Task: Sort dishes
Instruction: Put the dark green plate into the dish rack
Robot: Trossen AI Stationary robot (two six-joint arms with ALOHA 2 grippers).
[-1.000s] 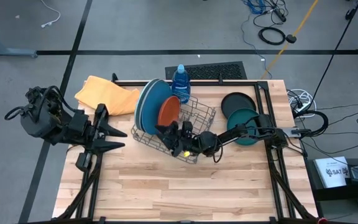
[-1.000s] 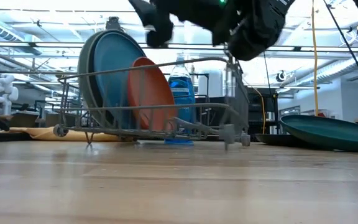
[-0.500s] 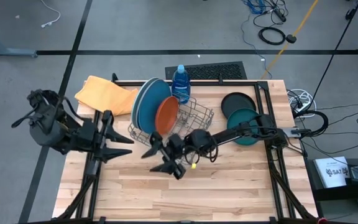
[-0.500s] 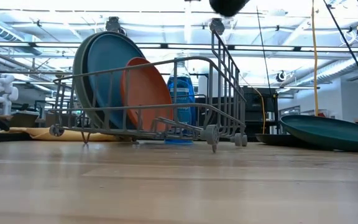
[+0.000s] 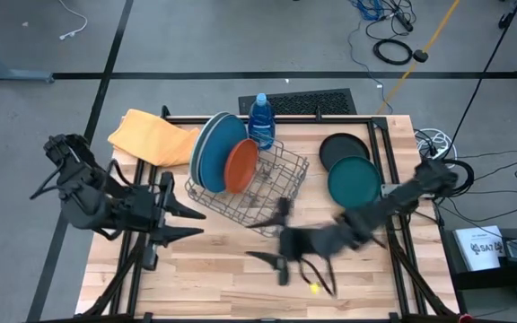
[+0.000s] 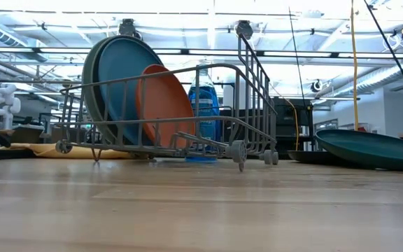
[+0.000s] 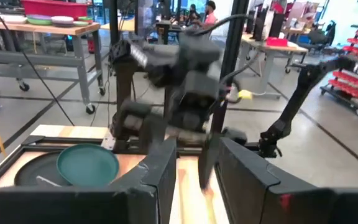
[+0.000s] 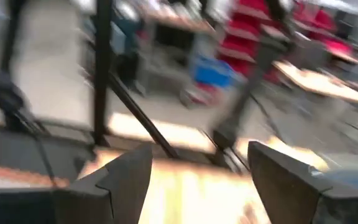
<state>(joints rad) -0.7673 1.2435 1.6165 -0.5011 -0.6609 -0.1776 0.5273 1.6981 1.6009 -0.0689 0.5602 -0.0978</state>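
Observation:
A wire rack [image 5: 272, 184] holds the grey, light blue and blue large plates [image 5: 214, 148] and the orange plate [image 5: 241, 166] on edge, as the low view shows for the blue plate [image 6: 121, 80] and the orange plate [image 6: 165, 105]. The dark teal plate [image 5: 354, 182] lies flat on the table's right side, overlapping the black plate [image 5: 339, 146]. My right gripper [image 5: 272, 242] is open and blurred, hanging over bare table near of the rack, with nothing between its fingers [image 8: 197, 168]. My left gripper [image 5: 196, 222] is open, left of the rack and facing right [image 7: 194, 155].
A folded yellow cloth [image 5: 151, 136] lies at the far left corner. A blue bottle [image 5: 261, 117] stands behind the rack. The near half of the wooden table [image 5: 214, 278] is bare. Cables and black frame rails run along the table's far and right edges.
My right gripper has pulled away from the rack's near side and swung fast toward the near edge and the right, staying open. The rack slid slightly left and turned a little early on, then lay still. My left gripper has crept rightward and toward the near edge.

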